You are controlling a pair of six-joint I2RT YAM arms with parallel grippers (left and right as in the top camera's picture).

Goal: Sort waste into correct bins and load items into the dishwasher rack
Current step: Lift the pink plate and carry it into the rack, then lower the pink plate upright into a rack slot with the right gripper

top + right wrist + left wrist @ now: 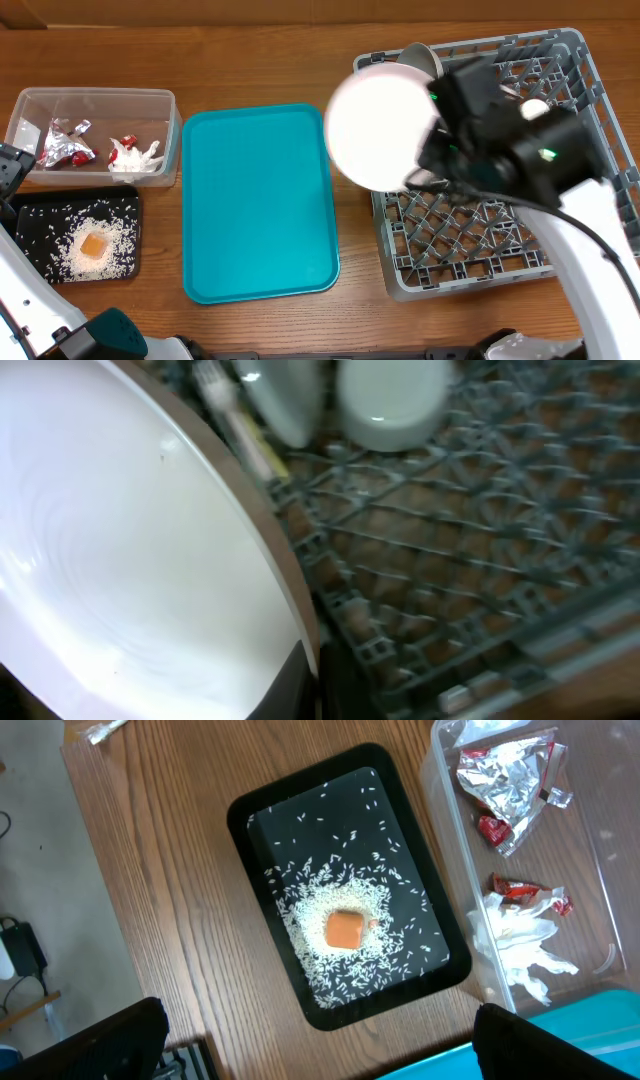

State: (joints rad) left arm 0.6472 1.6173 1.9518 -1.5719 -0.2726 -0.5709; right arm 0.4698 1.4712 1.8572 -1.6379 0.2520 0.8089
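Observation:
My right gripper (pixel 305 682) is shut on the rim of a round white plate (pixel 380 128), held tilted above the left edge of the grey dishwasher rack (pixel 598 240). The plate (pixel 130 560) fills the left of the right wrist view, with the rack's grid (pixel 480 560) beneath. A white cup (pixel 421 57) and a white bowl (pixel 390 400) sit at the rack's far side. My left gripper (pixel 320 1045) hangs open over the black tray (pixel 255 815) of rice (pixel 320 915) with an orange cube (pixel 345 930). The clear tub (pixel 95 94) holds foil wrappers (pixel 65 143), a napkin (pixel 138 162) and a red packet (pixel 128 141).
A flat teal tray (pixel 258 200) lies between the bins and the rack. Bare wooden table (pixel 150 870) shows left of the black tray, ending at an edge nearby. A blurred pale piece of cutlery (pixel 240 430) lies in the rack near the bowl.

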